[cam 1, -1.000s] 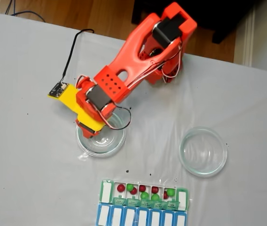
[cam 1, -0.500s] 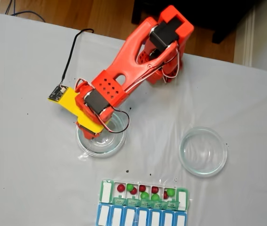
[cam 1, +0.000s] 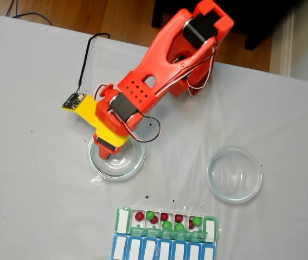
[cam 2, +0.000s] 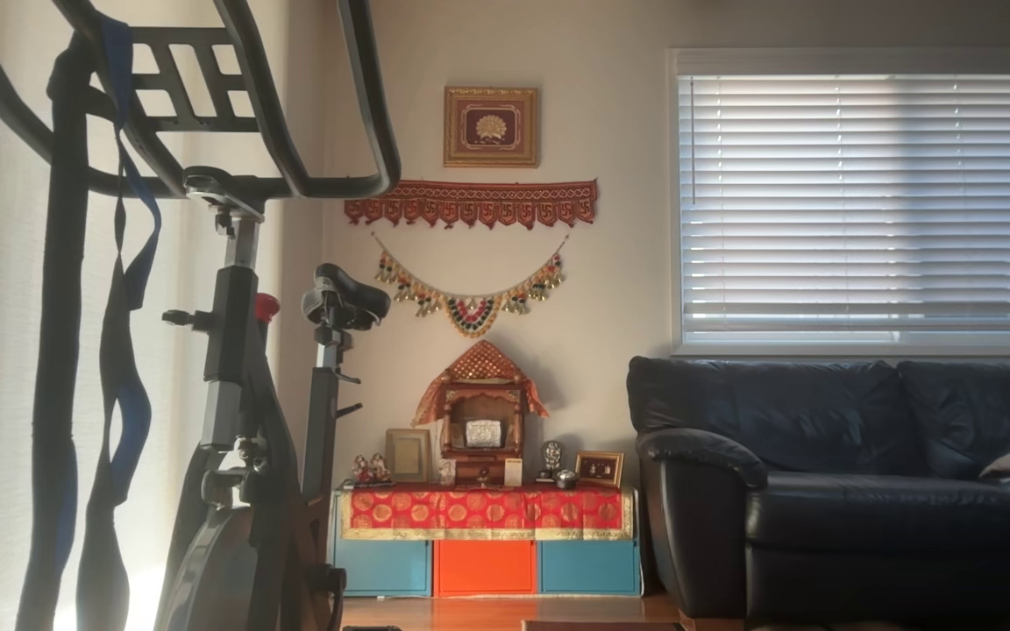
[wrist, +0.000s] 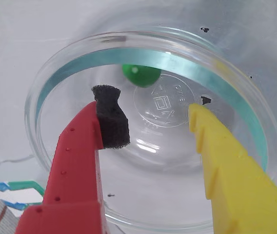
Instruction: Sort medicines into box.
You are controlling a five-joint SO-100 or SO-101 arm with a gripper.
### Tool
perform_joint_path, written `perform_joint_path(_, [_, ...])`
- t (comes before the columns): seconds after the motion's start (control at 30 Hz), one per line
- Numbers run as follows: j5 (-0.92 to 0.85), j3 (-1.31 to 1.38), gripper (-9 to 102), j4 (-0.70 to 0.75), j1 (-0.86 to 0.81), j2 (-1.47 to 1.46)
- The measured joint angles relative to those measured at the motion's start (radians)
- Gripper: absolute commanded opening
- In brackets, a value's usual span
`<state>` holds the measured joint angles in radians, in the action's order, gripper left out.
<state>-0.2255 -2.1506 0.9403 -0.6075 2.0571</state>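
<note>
One glossy green pill (wrist: 141, 74) lies against the far wall of the clear dish (wrist: 255, 126), ahead of my spread gripper (wrist: 153, 108); light, round and slippery, it wants pinching across its middle.

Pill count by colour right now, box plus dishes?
Green pills: 5 (4 in the box, 1 in the dish)
Red pills: 5 (all in the box)
Total: 10

Wrist view bright, even; glare on dish (wrist: 143, 146) base near 6 o'clock, gripper (wrist: 153, 105) fingers soft-focus. Fixed view slightly blurry. Room backlit, window (cam 2: 873, 202) at 2 o'clock.
</note>
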Motion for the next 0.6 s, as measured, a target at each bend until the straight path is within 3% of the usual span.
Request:
perform_joint_path(0.33, [0.08, -0.049, 26, -0.034, -0.011, 0.025])
perform_joint_path(0.6, [0.078, 0.067, 24, 0.025, -0.006, -0.081])
